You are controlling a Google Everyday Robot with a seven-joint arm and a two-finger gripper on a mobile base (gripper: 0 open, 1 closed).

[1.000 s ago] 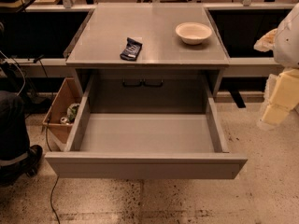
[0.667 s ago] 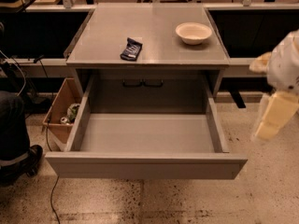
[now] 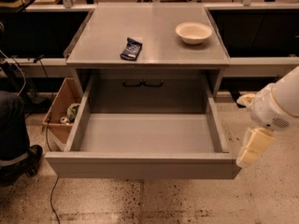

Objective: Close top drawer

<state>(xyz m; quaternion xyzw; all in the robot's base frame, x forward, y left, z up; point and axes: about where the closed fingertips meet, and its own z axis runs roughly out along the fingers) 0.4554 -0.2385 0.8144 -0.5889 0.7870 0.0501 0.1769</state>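
- The top drawer [image 3: 140,165] stands pulled out toward the near side, below the bench [image 3: 163,55] top.
- The gripper [image 3: 252,148] hangs just beside the drawer's near right corner; it is released.
- A white bowl [image 3: 193,32] sits far right on the bench.

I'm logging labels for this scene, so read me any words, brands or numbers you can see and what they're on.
No text here can be read.
Dark blue packet on the grey cabinet top: print too blurred to read.
Round cream bowl and wide grey open top drawer: no markings show.
Cream claw beside the drawer's front right corner: no label shows.
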